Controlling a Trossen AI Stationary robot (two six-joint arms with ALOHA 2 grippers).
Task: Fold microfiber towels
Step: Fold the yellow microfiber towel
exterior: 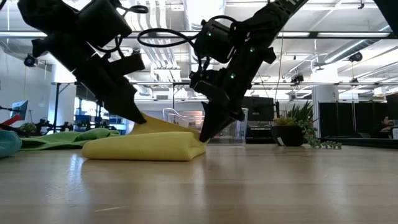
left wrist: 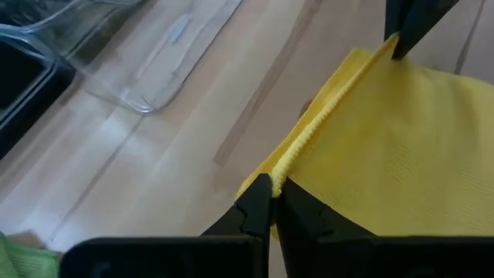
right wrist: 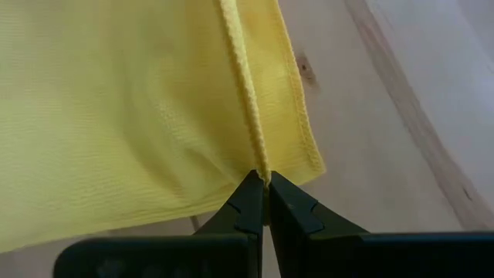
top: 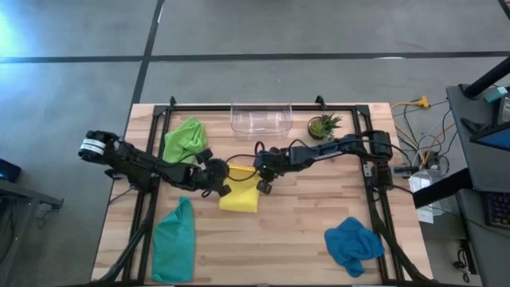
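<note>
From up here I see both of my arms as dark, nearly black, jointed tubes with chunky housings at each joint; the left arm (top: 139,163) ends at its base in a pale, silver-white round cap, and the right arm (top: 343,147) carries a boxy black block near its shoulder. A thin black cable loops out over the wrist of the right arm, and small green lights dot its housing in the low view. Each gripper, left gripper (left wrist: 272,202) and right gripper (right wrist: 262,197), has two matte black wedge-shaped fingers tapering to narrow tips, with small stepped notches along their inner edges.

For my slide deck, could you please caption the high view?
Both grippers, left and right, pinch the yellow towel mid-table.
</note>
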